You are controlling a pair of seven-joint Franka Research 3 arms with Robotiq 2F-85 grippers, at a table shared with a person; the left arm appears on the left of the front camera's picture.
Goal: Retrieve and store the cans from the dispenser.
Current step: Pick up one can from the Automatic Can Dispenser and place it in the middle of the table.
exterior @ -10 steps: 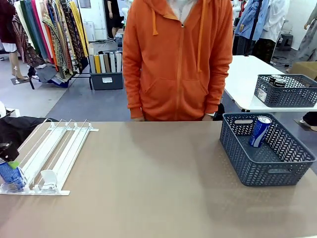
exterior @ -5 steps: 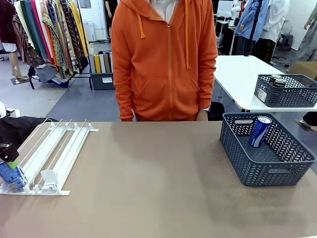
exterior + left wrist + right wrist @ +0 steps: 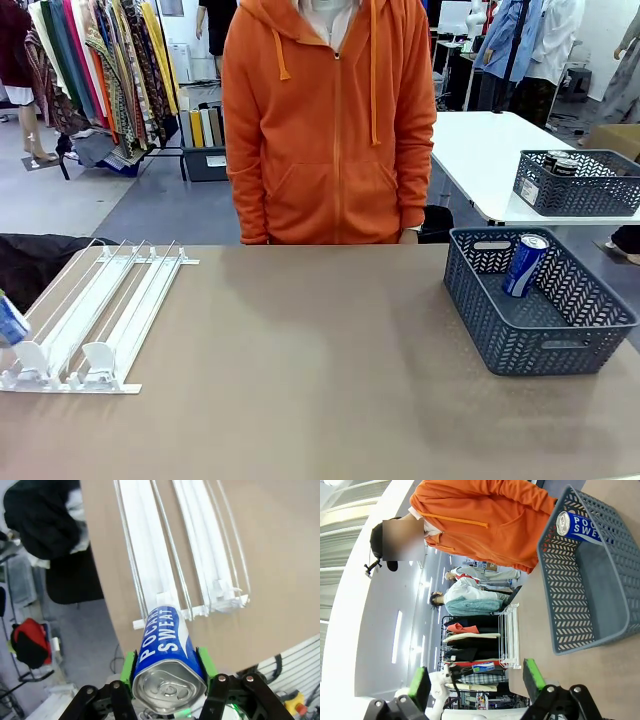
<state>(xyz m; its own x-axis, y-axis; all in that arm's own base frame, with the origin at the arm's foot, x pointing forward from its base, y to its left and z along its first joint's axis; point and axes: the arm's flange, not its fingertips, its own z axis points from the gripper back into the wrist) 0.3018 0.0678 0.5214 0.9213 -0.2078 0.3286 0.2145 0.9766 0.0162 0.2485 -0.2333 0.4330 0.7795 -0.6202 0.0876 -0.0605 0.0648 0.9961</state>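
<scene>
In the left wrist view my left gripper (image 3: 168,666) is shut on a blue can (image 3: 167,650) with white lettering, its green pads (image 3: 130,666) pressing both sides. The can hangs above the front end of the white dispenser (image 3: 165,555), whose lanes run away beneath it. From the front, that can (image 3: 10,322) peeks in at the far left edge beside the dispenser (image 3: 100,305), whose lanes hold no cans. A second blue can (image 3: 525,264) leans inside the dark grey basket (image 3: 560,345) on the right. My right gripper (image 3: 476,680) is open, with the basket (image 3: 570,625) and its can (image 3: 577,527) beyond it.
A person in an orange hoodie (image 3: 325,120) stands at the far side of the table, hands down. Another grey basket (image 3: 575,185) with cans sits on a white table behind. A black bag (image 3: 35,265) lies left of the dispenser. The brown table top (image 3: 300,380) stretches between dispenser and basket.
My left gripper has lifted the blue can off the dispenser's front end and moved left, almost out of the front view. The person has shifted slightly left.
</scene>
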